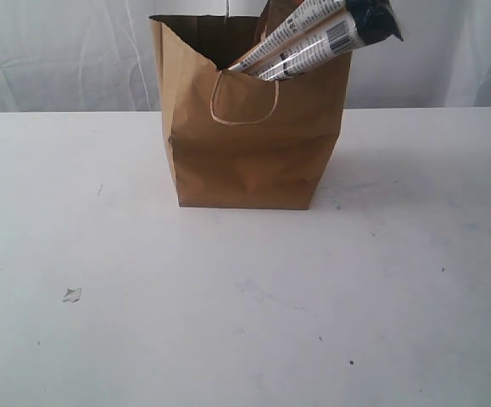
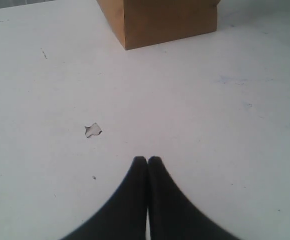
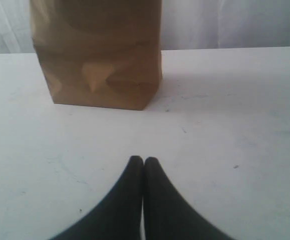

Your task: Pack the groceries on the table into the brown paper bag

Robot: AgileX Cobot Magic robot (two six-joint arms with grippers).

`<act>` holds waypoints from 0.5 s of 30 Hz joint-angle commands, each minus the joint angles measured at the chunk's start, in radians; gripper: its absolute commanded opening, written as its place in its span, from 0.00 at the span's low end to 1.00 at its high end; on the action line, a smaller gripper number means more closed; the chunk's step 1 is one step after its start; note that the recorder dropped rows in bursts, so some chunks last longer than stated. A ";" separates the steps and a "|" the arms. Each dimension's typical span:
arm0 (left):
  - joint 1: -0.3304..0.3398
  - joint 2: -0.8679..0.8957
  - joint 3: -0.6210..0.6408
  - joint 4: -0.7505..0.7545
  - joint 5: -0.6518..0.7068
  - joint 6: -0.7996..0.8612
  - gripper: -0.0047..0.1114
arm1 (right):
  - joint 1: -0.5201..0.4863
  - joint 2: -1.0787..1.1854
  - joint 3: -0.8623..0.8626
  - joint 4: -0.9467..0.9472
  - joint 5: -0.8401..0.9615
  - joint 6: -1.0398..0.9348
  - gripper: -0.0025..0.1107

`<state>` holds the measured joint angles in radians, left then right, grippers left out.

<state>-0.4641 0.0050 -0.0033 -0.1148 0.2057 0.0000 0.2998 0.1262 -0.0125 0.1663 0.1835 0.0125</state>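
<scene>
Packing is judged done: noodle packs (image 1: 313, 38) are lodged in the brown paper bag (image 1: 253, 161), tipped toward two o'clock; no groceries are left on the table (image 1: 228, 322). Left end effector (image 2: 148, 159) and right end effector (image 3: 143, 159) are clenched, empty.

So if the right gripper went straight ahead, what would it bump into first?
Probably the brown paper bag; the right gripper points at it across the table, with nothing between. Depth is unclear.

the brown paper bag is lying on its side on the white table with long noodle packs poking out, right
No: the tall brown kraft paper bag stands upright on the white table, not on its side, as the exterior view shows. The long dark-ended noodle packs do poke out of it.
</scene>
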 commanded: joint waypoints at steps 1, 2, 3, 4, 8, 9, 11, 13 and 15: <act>0.004 -0.005 0.003 -0.009 -0.003 0.000 0.04 | -0.093 -0.069 0.004 -0.001 0.060 -0.096 0.02; 0.004 -0.005 0.003 -0.009 -0.003 0.000 0.04 | -0.113 -0.084 0.004 -0.001 0.060 -0.118 0.02; 0.004 -0.005 0.003 -0.009 -0.003 0.000 0.04 | -0.128 -0.097 0.004 -0.001 0.060 -0.132 0.02; 0.004 -0.005 0.003 -0.009 -0.003 0.000 0.04 | -0.145 -0.113 0.004 -0.001 0.062 -0.147 0.02; 0.004 -0.005 0.003 -0.009 -0.003 0.000 0.04 | -0.175 -0.126 0.004 -0.001 0.076 -0.147 0.02; 0.004 -0.005 0.003 -0.009 -0.003 0.000 0.04 | -0.179 -0.126 0.004 -0.001 0.081 -0.147 0.02; 0.004 -0.005 0.003 -0.009 -0.003 0.000 0.04 | -0.178 -0.126 0.004 -0.001 0.102 -0.147 0.02; 0.004 -0.005 0.003 -0.009 -0.003 0.000 0.04 | -0.178 -0.126 0.004 -0.001 0.107 -0.147 0.02; 0.004 -0.005 0.003 -0.009 -0.003 0.000 0.04 | -0.178 -0.126 0.004 -0.001 0.107 -0.147 0.02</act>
<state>-0.4641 0.0050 -0.0033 -0.1148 0.2057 0.0000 0.1297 0.0055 -0.0125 0.1663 0.2884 -0.1221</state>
